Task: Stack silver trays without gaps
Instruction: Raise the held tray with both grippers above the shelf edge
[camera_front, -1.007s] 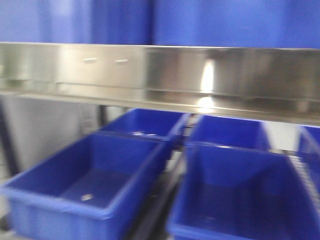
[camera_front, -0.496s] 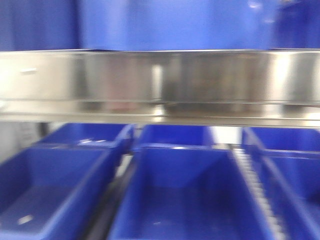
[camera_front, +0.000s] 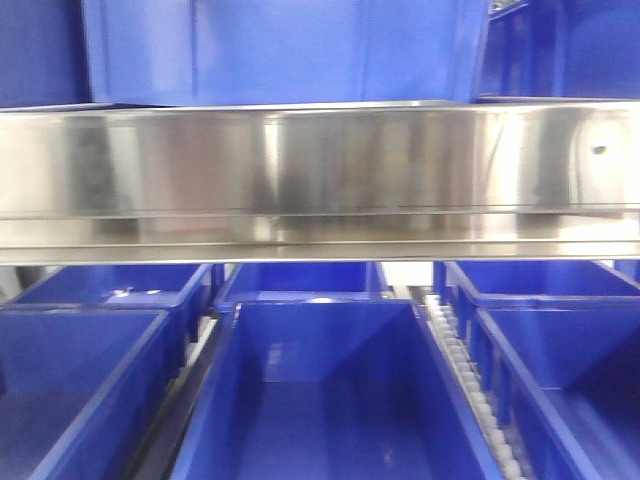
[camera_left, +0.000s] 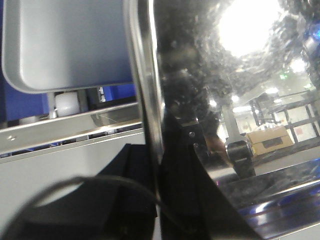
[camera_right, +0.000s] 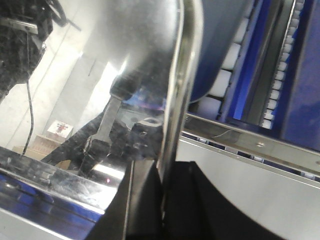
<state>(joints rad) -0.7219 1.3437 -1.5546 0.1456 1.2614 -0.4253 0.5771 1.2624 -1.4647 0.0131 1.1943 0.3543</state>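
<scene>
My left gripper (camera_left: 150, 167) and right gripper (camera_right: 162, 175) are each pinching tight the thin rim of a mirror-bright silver tray (camera_left: 225, 100), close before the wrist cameras; farther off, blue bins (camera_front: 320, 400) are sitting beneath a long steel band (camera_front: 320, 170).

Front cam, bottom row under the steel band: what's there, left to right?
left blue bin → centre blue bin → white roller track → right blue bin
</scene>
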